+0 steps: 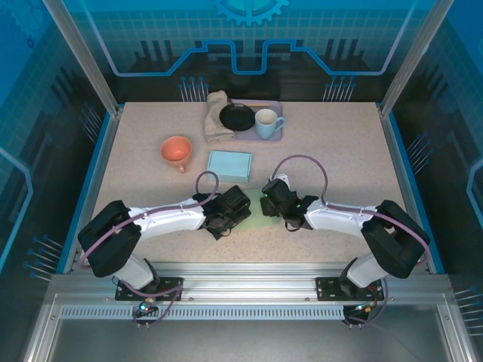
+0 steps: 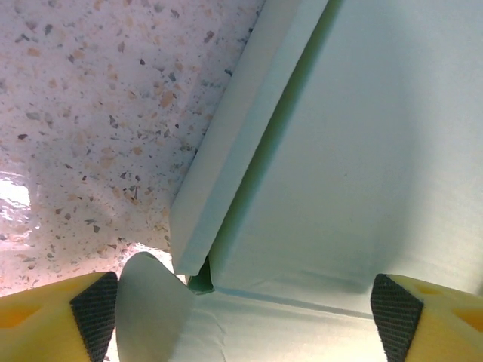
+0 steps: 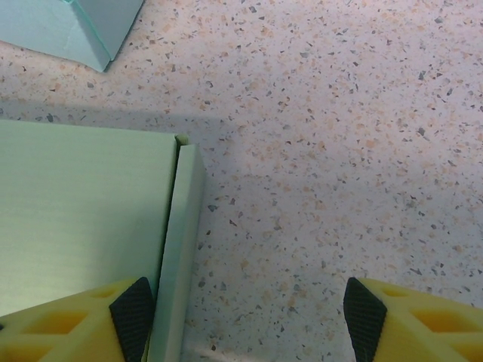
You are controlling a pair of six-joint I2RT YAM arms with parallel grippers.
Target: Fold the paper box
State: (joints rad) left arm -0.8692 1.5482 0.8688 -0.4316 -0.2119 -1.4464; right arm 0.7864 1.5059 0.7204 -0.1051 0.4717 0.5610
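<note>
The paper box (image 2: 339, 151) is pale green, lying flat on the speckled table between the two arms; a sliver of it shows in the top view (image 1: 255, 218). One long side flap (image 2: 234, 128) stands folded up, with a rounded tab (image 2: 151, 309) beside it. My left gripper (image 2: 245, 320) is open, its fingers spread wide over the box's floor panel. My right gripper (image 3: 249, 317) is open too. Its left pad (image 3: 134, 317) sits at the box's raised right wall (image 3: 181, 241), and its other pad hangs over bare table. In the top view both grippers (image 1: 240, 205) (image 1: 269, 197) face each other.
A finished light blue box (image 1: 229, 164) lies just behind the grippers, its corner (image 3: 68, 30) near the green box. Farther back are an orange cup (image 1: 176, 151), a beige cloth (image 1: 216, 117), and a purple tray (image 1: 249, 136) with a black plate (image 1: 237, 117) and light blue mug (image 1: 266, 123).
</note>
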